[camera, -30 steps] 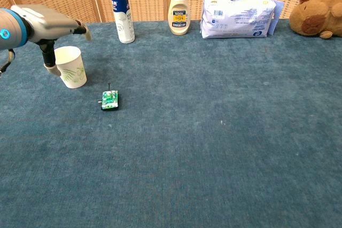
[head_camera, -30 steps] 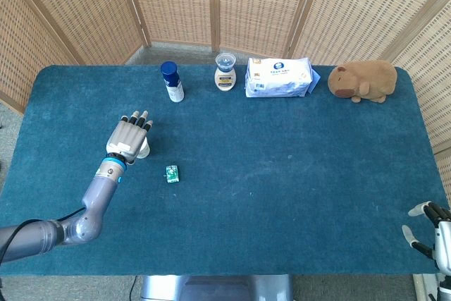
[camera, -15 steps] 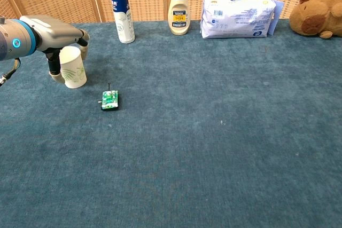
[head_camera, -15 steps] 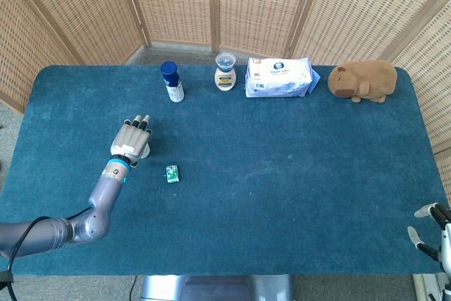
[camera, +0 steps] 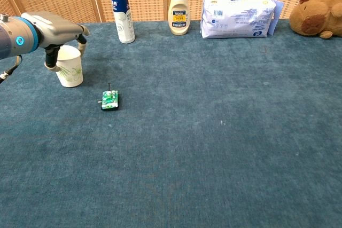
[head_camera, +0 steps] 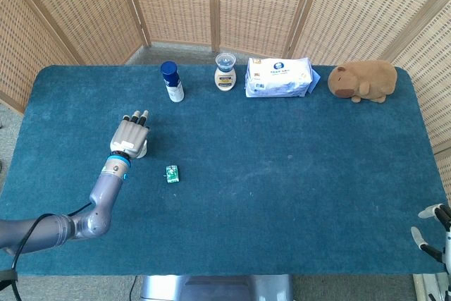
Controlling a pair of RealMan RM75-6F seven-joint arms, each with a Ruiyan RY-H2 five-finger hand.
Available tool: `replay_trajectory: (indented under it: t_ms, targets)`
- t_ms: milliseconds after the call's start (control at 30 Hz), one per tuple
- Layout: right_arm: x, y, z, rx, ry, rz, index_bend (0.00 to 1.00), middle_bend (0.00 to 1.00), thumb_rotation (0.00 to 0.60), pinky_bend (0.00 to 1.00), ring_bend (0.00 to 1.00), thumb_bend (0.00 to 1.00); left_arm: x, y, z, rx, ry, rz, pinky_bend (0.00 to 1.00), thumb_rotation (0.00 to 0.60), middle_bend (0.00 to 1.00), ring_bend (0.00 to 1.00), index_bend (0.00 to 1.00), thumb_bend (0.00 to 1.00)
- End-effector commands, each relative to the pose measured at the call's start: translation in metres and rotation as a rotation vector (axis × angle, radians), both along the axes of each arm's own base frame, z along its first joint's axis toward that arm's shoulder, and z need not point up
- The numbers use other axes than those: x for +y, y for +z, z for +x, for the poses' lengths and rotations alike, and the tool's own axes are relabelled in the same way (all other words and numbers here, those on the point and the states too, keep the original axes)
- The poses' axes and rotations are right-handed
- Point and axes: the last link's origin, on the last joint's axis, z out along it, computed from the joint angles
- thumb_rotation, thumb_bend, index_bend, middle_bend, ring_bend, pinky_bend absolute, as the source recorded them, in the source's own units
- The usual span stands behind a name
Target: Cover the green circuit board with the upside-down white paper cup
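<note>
The white paper cup point(camera: 69, 68) with a green print stands on the blue table, its wider end up. My left hand point(camera: 53, 30) is over its top, thumb against the cup's left side and fingers point(camera: 81, 29) curled past the far rim, gripping it. In the head view the left hand point(head_camera: 129, 135) hides most of the cup point(head_camera: 143, 150). The small green circuit board point(camera: 109, 100) lies flat on the cloth to the cup's right and nearer the front, apart from it; it also shows in the head view point(head_camera: 172, 173). My right hand point(head_camera: 433, 234) hangs off the table's front right corner, fingers apart, empty.
Along the back edge stand a blue spray can point(camera: 121, 12), a cream bottle point(camera: 179, 9), a pack of wipes point(camera: 238, 8) and a brown plush animal point(camera: 318, 17). Wicker screens close off the back.
The cup was upright under my left hand; now it still stands straight, in about the same spot. The right hand has shifted a little at the frame's corner.
</note>
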Motion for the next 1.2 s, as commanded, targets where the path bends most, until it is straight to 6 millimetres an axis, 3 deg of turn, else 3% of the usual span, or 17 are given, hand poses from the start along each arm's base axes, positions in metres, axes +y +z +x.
replay_trajectory:
  t_ms: [33, 300, 500, 733, 1033, 1200]
  targets:
    - [0.001, 0.001, 0.0, 0.001, -0.001, -0.002, 0.47, 0.44, 0.6, 0.37, 0.47, 0.31, 0.0, -0.002, 0.001, 0.006, -0.006, 0.004, 0.21, 0.6, 0.04, 0.0, 0.44, 0.25]
    - [0.0, 0.0, 0.0, -0.003, 0.004, -0.002, 0.47, 0.44, 0.6, 0.37, 0.47, 0.31, -0.004, -0.001, 0.006, -0.084, 0.039, -0.01, 0.21, 0.6, 0.06, 0.0, 0.44, 0.25]
    - [-0.002, -0.003, -0.001, -0.011, 0.01, 0.006, 0.47, 0.44, 0.6, 0.37, 0.47, 0.31, -0.011, 0.016, 0.008, -0.277, 0.126, -0.017, 0.21, 0.6, 0.06, 0.0, 0.44, 0.25]
    - [-0.004, -0.007, -0.001, -0.016, 0.017, 0.013, 0.47, 0.44, 0.6, 0.37, 0.47, 0.31, -0.018, 0.034, -0.004, -0.496, 0.265, -0.013, 0.21, 0.597, 0.06, 0.0, 0.44, 0.25]
    - [-0.006, -0.008, 0.001, -0.013, 0.025, 0.015, 0.47, 0.44, 0.6, 0.37, 0.47, 0.31, -0.026, 0.03, -0.025, -0.918, 0.598, -0.051, 0.24, 0.599, 0.09, 0.0, 0.44, 0.25]
    - [-0.005, -0.006, 0.003, -0.012, 0.028, 0.011, 0.47, 0.44, 0.6, 0.37, 0.47, 0.31, -0.027, 0.031, -0.029, -1.031, 0.71, -0.1, 0.24, 0.599, 0.09, 0.0, 0.44, 0.23]
